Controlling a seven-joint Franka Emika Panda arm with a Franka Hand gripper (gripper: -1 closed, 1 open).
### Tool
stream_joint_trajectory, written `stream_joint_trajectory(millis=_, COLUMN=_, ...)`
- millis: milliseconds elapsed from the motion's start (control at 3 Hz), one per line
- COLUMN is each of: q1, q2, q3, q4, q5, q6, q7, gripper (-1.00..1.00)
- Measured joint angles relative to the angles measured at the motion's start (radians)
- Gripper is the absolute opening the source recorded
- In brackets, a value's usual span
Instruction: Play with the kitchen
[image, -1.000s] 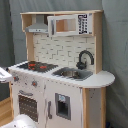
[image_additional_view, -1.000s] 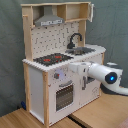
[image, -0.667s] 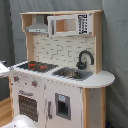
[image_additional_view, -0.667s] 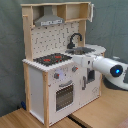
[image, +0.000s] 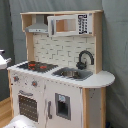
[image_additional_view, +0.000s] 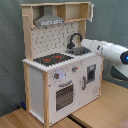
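The kitchen (image: 60, 75) (image_additional_view: 60, 65) is a white and light-wood toy that stands upright in both exterior views. It has a black-red hob (image: 36, 65) (image_additional_view: 52, 59), a grey hood (image: 38, 26) (image_additional_view: 48, 20), a black tap (image: 85, 59) (image_additional_view: 74, 40), a sink (image: 72, 73) and an oven door (image: 28, 105) (image_additional_view: 64, 95). In the second exterior view my white arm (image_additional_view: 107, 50) comes in from the second exterior view's right. Its end, the gripper (image_additional_view: 85, 44), overlaps the sink side of the counter at tap height. In the first exterior view only a white part (image: 3, 61) shows at the left edge.
A grey curtain (image: 115, 45) (image_additional_view: 10, 55) hangs behind the kitchen. A wooden floor or table top (image_additional_view: 100, 112) lies in front of it. Something white and blurred (image: 20, 122) sits at the bottom of the first exterior view.
In the second exterior view my arm has risen from in front of the cabinet doors to counter and tap height. The kitchen has not moved.
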Motion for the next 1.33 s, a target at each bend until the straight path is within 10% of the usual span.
stream_joint_trajectory(millis=1333, q1=0.007, q2=-0.026, q3=-0.206, q4=0.027, q5=-0.179, q6=-0.193, q7=0.265, gripper=1.00)
